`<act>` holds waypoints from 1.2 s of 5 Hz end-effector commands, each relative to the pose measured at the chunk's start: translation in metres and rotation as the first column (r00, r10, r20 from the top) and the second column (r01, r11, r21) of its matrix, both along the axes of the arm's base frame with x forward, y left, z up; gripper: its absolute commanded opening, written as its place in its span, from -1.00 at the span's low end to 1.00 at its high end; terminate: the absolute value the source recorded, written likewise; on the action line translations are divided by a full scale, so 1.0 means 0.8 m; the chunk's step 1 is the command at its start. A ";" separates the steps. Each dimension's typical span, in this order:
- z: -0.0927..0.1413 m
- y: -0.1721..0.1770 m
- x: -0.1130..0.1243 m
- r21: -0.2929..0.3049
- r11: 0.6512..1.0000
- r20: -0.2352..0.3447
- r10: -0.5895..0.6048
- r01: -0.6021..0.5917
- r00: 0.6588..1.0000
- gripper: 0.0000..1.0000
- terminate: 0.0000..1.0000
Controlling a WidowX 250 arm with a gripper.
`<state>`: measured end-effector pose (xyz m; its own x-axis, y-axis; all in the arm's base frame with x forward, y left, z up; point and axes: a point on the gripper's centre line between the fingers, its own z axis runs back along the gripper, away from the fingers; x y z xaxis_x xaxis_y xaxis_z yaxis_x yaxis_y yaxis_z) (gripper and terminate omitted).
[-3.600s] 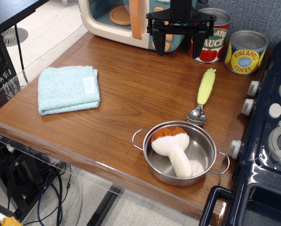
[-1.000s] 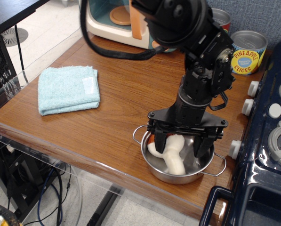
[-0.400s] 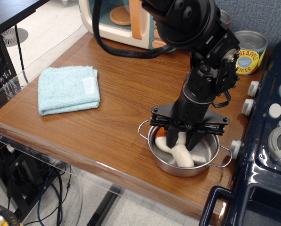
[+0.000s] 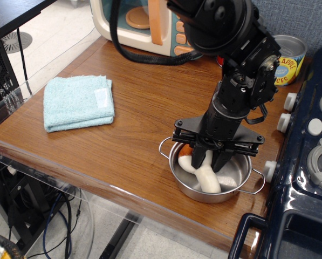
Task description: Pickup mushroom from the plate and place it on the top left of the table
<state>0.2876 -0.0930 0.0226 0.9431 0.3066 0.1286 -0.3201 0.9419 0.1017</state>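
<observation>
- The mushroom (image 4: 203, 171) is held in the pot (image 4: 237, 189), at the table's (image 4: 144, 108) near right.
- A folded cloth (image 4: 78, 102) is laid at the left.
- A can (image 4: 286, 58) is set far right.

Arm: reaching down near the front right edge.
Gripper (image 4: 210, 161): pointing down, fingers drawn close together around the mushroom (image 4: 201, 171).

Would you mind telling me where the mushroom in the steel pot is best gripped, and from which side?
Grip the mushroom across its thick white stem near the cap, coming from straight above. It lies on its side inside the pot, whose walls block a sideways approach. The gripper already straddles that stem.
</observation>
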 end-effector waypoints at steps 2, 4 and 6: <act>0.108 0.004 0.010 -0.017 1.000 0.186 0.027 -0.025 0.982 -1.00 -1.00; 0.132 0.053 0.075 -0.016 0.991 0.231 0.136 -0.136 0.963 -1.00 -1.00; 0.131 0.134 0.152 -0.001 0.952 0.208 0.300 -0.306 0.931 -1.00 -1.00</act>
